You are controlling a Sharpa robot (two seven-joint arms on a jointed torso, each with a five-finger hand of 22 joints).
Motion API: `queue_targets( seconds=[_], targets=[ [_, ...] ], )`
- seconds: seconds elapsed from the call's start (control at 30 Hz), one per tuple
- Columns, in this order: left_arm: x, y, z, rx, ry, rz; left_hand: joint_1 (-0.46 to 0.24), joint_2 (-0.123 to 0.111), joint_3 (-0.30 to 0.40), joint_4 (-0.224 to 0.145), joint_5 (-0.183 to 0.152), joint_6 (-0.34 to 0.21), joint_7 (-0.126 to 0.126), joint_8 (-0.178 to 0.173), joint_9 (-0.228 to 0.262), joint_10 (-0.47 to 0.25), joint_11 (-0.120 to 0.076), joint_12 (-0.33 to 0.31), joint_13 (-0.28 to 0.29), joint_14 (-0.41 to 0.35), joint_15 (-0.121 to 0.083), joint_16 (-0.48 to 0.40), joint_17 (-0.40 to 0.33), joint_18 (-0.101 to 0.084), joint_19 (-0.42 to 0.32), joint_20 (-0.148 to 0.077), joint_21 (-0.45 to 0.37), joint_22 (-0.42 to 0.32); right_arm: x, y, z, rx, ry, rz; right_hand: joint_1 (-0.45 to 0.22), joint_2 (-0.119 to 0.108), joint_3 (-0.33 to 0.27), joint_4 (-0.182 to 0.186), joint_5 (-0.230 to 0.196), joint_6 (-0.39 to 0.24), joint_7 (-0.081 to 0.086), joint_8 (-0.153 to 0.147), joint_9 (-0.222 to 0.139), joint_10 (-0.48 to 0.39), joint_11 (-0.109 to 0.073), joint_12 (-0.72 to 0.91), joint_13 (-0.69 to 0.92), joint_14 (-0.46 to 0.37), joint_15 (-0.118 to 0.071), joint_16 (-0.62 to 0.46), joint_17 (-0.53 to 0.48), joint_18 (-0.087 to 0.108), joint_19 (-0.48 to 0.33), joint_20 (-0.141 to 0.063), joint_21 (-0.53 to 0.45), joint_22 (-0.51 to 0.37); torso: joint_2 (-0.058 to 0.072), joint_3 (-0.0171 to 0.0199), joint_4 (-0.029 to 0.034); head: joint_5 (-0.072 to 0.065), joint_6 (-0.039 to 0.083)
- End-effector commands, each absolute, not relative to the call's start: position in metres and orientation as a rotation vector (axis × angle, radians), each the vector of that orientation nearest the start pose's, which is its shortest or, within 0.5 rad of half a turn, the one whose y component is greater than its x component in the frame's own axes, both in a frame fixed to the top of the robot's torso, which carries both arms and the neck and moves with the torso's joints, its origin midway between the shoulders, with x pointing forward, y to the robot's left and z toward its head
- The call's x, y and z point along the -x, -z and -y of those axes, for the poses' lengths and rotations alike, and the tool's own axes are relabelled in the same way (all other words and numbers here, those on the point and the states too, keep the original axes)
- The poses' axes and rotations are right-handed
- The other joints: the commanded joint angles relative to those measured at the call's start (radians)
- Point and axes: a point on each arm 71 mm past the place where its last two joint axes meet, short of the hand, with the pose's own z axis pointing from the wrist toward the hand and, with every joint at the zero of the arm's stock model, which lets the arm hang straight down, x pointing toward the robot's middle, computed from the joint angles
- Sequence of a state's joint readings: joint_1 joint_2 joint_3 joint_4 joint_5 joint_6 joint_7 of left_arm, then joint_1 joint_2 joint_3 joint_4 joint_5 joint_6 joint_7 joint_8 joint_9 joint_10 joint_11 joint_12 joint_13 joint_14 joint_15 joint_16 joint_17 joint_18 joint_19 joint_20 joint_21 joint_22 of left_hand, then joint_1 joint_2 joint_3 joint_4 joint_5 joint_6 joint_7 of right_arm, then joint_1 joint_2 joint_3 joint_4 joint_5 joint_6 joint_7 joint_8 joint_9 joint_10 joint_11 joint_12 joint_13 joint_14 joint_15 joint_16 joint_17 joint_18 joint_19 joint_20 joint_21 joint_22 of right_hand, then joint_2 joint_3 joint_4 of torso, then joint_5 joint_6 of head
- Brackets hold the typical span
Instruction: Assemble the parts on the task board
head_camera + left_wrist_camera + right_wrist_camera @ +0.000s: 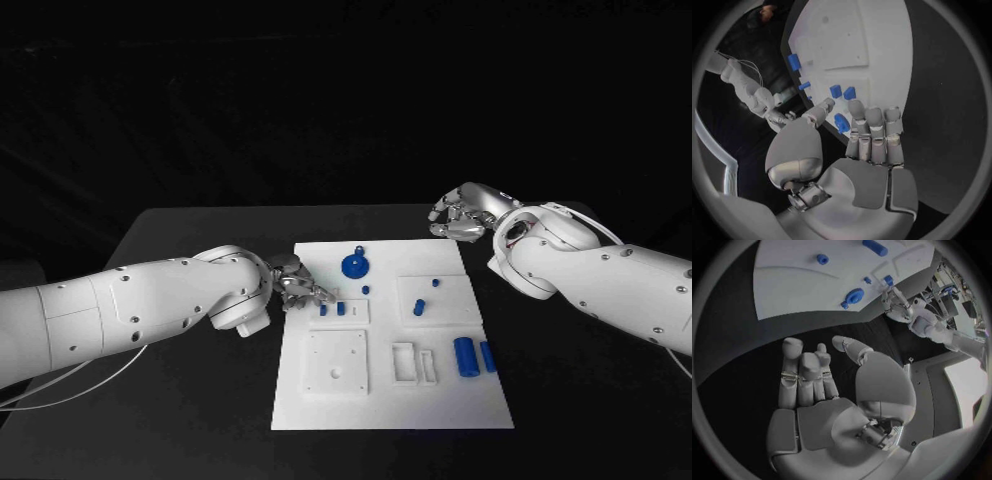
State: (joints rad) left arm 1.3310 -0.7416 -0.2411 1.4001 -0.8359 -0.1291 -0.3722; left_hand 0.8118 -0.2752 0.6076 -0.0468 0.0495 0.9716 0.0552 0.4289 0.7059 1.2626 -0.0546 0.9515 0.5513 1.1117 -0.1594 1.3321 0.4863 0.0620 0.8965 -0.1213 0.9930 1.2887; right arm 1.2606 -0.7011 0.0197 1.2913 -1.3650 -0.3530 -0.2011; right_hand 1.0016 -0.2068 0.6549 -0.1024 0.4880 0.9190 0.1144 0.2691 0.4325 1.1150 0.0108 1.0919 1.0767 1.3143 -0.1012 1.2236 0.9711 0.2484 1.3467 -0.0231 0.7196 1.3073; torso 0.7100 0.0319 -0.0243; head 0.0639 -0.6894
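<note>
1. Task board (389, 395) lies mid-frame on the black counter (188, 390), with blue parts (473, 355) spread over it – a gear-shaped part (355, 266) near its top edge
2. Left hand (296, 285) at the board's left edge, its empty fingers above the small blue parts
3. Right hand (464, 212) off the board's upper right corner – fingers loosely curled, holding nothing
</note>
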Motion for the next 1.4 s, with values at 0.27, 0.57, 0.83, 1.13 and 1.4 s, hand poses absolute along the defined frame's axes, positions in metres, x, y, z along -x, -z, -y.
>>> queue_targets(
  seconds=[0.27, 0.57, 0.83, 1.13, 1.4],
  targets=[
    [-0.508, 0.216, -0.209, 0.57, 0.738, -1.961, 0.021, 0.02, -0.048, -0.02, 0.008, -0.029, 0.012, -0.01, -0.002, -0.041, 0.011, -0.033, -0.021, -0.034, 0.017, -0.025, -0.022, -0.026, -0.036, -0.109, -0.033, -0.007, -0.548, 0.146, 0.207, -0.076, -0.542, -1.571, -0.002, 0.0, -0.001, 0.002, 0.003, -0.026, 0.02, -0.007, -0.002, 0.003, 0.008, 0.004, -0.002, -0.001, 0.01, -0.005, 0.001, 0.013, -0.001, -0.009, -0.007, 0.016, 0.0, -0.0001, -0.0008, -0.004, 0.006],
    [-0.514, 0.201, -0.199, 0.514, 0.865, -1.796, 0.257, 0.117, -0.021, -0.217, 0.129, -0.028, 0.035, -0.003, -0.011, -0.127, 0.04, -0.131, -0.079, -0.116, 0.074, -0.095, -0.072, -0.055, -0.112, -0.062, -0.102, -0.018, -0.549, 0.146, 0.209, -0.083, -0.542, -1.568, 0.0, 0.001, -0.001, 0.0, 0.003, -0.027, 0.02, -0.007, -0.002, 0.002, 0.009, 0.005, -0.002, -0.001, 0.01, -0.005, 0.001, 0.013, -0.002, -0.009, -0.007, 0.016, 0.001, -0.0002, -0.002, -0.01, 0.013],
    [-0.515, 0.189, -0.175, 0.152, 0.896, -1.7, 0.367, 0.098, 0.048, -0.242, 0.12, -0.066, 0.073, -0.056, -0.076, -0.188, 0.092, -0.333, -0.185, -0.098, 0.093, -0.091, -0.081, -0.044, -0.101, -0.044, -0.11, -0.004, -0.549, 0.146, 0.209, -0.082, -0.546, -1.569, 0.001, 0.001, 0.0, -0.001, 0.003, -0.027, 0.02, -0.007, -0.002, 0.002, 0.009, 0.005, -0.002, -0.001, 0.01, -0.005, 0.001, 0.013, -0.002, -0.009, -0.007, 0.016, 0.0, 0.0005, -0.0009, -0.015, 0.021],
    [-0.513, 0.186, -0.143, -0.267, 0.822, -1.677, 0.427, 0.096, 0.058, -0.241, 0.132, -0.102, 0.08, -0.131, -0.145, -0.167, 0.127, -0.566, -0.278, -0.068, 0.124, -0.079, -0.082, -0.007, -0.07, -0.014, -0.105, 0.014, -0.55, 0.146, 0.208, -0.084, -0.555, -1.567, 0.001, 0.002, 0.0, -0.001, 0.003, -0.027, 0.021, -0.007, -0.002, 0.002, 0.009, 0.005, -0.002, -0.001, 0.011, -0.005, 0.001, 0.013, -0.001, -0.009, -0.007, 0.016, 0.001, 0.0007, -0.0014, -0.015, 0.028],
    [-0.518, 0.186, -0.129, -0.405, 0.752, -1.668, 0.411, 0.089, 0.037, -0.237, 0.101, -0.065, 0.087, -0.125, -0.157, -0.136, 0.126, -0.627, -0.287, -0.044, 0.122, -0.06, -0.076, 0.002, -0.044, -0.015, -0.098, 0.021, -0.55, 0.146, 0.207, -0.096, -0.566, -1.557, 0.0, 0.002, 0.001, -0.001, 0.004, -0.028, 0.022, -0.007, -0.002, -0.002, 0.01, 0.001, -0.004, -0.006, 0.012, -0.01, -0.001, 0.013, -0.009, -0.007, -0.012, 0.014, 0.002, 0.0013, -0.0027, -0.012, 0.033]
  ],
)
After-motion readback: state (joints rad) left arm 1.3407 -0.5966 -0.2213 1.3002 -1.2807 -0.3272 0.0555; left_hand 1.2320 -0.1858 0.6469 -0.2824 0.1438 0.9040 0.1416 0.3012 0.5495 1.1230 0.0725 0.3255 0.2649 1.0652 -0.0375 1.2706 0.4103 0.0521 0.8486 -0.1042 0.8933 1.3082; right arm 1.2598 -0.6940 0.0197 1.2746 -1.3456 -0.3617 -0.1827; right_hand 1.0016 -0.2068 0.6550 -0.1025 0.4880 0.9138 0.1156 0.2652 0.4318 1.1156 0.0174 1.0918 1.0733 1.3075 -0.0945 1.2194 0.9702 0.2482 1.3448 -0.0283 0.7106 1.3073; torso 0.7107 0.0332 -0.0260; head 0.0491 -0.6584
